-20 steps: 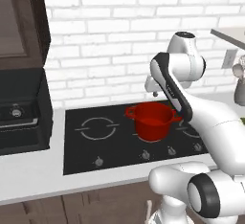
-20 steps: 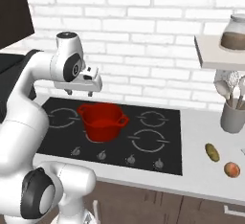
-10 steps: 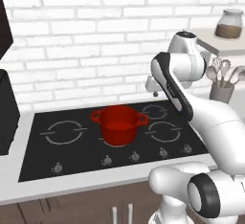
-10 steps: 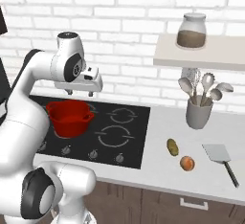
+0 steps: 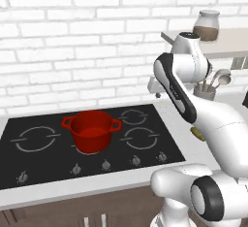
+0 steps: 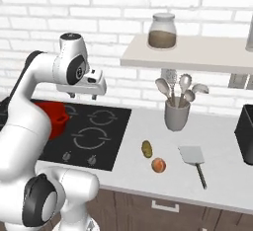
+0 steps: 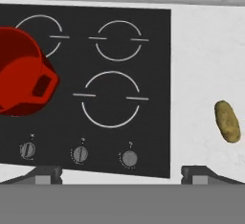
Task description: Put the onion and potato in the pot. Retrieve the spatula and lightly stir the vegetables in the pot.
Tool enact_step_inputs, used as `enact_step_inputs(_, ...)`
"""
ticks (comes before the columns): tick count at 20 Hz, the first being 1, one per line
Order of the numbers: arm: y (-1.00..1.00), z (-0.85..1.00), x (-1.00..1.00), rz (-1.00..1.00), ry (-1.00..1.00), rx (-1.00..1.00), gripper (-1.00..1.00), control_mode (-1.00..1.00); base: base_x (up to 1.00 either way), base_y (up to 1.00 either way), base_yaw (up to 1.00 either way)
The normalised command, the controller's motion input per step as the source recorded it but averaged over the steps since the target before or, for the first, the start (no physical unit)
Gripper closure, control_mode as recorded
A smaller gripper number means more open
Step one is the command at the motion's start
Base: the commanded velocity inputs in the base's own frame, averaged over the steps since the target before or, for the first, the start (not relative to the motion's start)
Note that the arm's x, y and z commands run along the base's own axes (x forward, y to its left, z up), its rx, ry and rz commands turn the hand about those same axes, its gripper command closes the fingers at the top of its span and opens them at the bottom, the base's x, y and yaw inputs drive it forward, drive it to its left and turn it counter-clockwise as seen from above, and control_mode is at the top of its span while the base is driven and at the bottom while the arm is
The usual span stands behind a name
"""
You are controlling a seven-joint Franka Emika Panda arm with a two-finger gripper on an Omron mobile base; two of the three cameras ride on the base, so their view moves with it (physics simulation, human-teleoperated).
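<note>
Pot [image 5: 91, 131] sits on the hob [image 6: 94, 131], middle burner, nothing in it as far as I can see from the left base view. Onion [image 6: 158, 165] and potato [image 6: 147, 148] lie on the counter [image 6: 217, 175], touching or nearly so, just off the hob's right edge. Spatula [image 6: 192, 156] lies flat near them, further right, blade toward the wall.

Gripper [image 6: 83, 95] hangs high over the hob's right part, pointing down, fingers spread wide w/ nothing between them. In the hand view the fingertips [image 7: 48, 174] poke up at the bottom, wide apart; pot is off to the left of them, potato [image 7: 227, 121] well off to the right and a bit ahead, over bare counter. Onion can't be made out there.

Step in hand, my read: very start, i.e. the approach to the first veg. Nothing picked, nothing in the pot, spatula untouched.

Next move, I'd say: swing the hand right, clear of the hob, until one veg sits between the fingers, then drop straight down & close. Potato's the nearer one. It's long and lying at a slant, so turning the wrist to pinch across its narrow side looks wise. The onion is so close that a finger could nudge it and send it rolling.
</note>
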Motion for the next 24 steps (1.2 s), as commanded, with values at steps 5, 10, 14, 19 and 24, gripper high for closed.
enact_step_inputs(5, 0.0, 0.0, 0.0, 0.0, 0.0, 0.0, -1.0, 1.0, 0.8, -0.19, 0.0)
enact_step_inputs(10, -0.32, -0.02, 0.11, 0.0, 0.0, 0.0, -1.0, -1.0, 0.12, -0.03, 0.0)
enact_step_inputs(14, -0.9, -0.3, 0.01, -0.05, 0.02, 0.0, -1.0, -1.0, 0.0, 0.0, 0.0)
enact_step_inputs(19, -0.99, -0.69, 0.0, -0.04, 0.09, 0.0, -1.0, -1.0, 0.0, 0.0, 0.0)
enact_step_inputs(24, -0.88, -0.69, 0.11, -0.05, 0.07, 0.0, -1.0, -1.0, 0.0, 0.0, 0.0)
